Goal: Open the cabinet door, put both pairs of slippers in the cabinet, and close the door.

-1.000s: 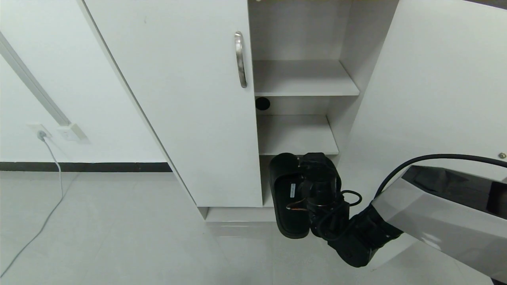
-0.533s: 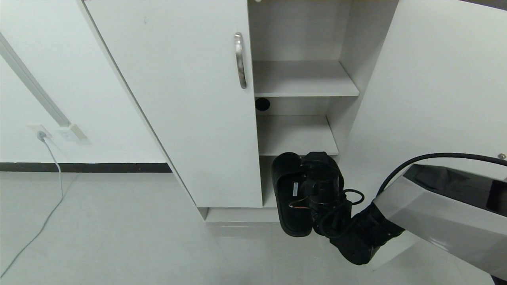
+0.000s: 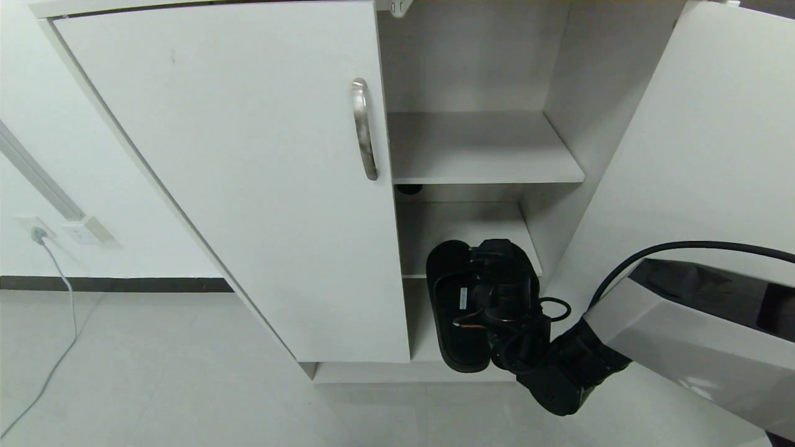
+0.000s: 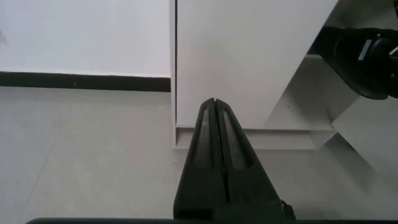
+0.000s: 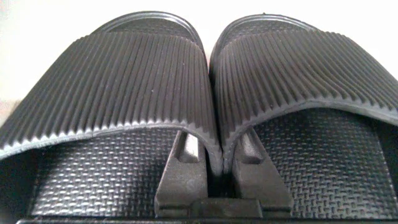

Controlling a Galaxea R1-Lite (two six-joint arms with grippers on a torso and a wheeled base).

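The whole head view is shifted against the earlier pictures, so it is the camera that was moved. The cabinet (image 3: 478,143) is now seen larger and nearer. The pair of slippers (image 3: 456,304) is held as before by the right gripper (image 3: 500,292), whose jaws are closed on the inner strap edges of both slippers, pressed together. Just ahead of the jaws lies the bottom compartment (image 3: 417,323), and the toes are level with the lower shelf (image 3: 459,230). The approach is judged to be nearly done; the pair is not yet set down. The left gripper (image 4: 214,109) is kept with its jaws fully closed on nothing, and the closed door (image 4: 249,56) is ahead of them. The far slipper is mostly hidden behind the right gripper. The compartment floor beyond the jaws cannot be made out.
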